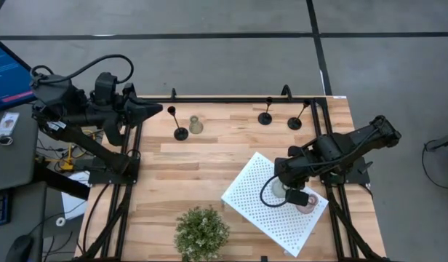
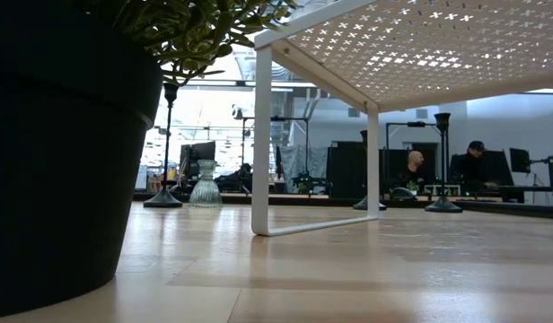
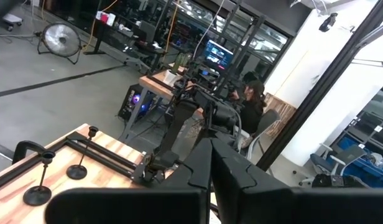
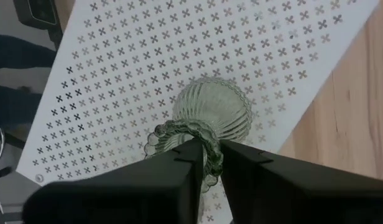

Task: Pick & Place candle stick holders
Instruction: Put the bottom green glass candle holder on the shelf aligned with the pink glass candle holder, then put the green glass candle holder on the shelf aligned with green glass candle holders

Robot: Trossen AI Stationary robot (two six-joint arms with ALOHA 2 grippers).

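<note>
Right claw [image 4: 207,163] grips the rim of the greenish holder [image 4: 213,112] on the white board [image 4: 117,74]; left claw [image 3: 210,180] looks shut, raised off the counter [image 1: 209,156].

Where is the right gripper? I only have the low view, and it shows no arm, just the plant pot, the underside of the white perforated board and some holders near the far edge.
Observer: The right gripper is down over the top side of the white perforated board.
Operator: Is it holding anything?
Observer: Yes. In the right wrist view its fingers pinch the beaded rim of the greenish glass holder, which stands upright on the board.
Operator: And the left arm?
Observer: The left gripper waits above the table's far left corner, holding nothing.
</note>
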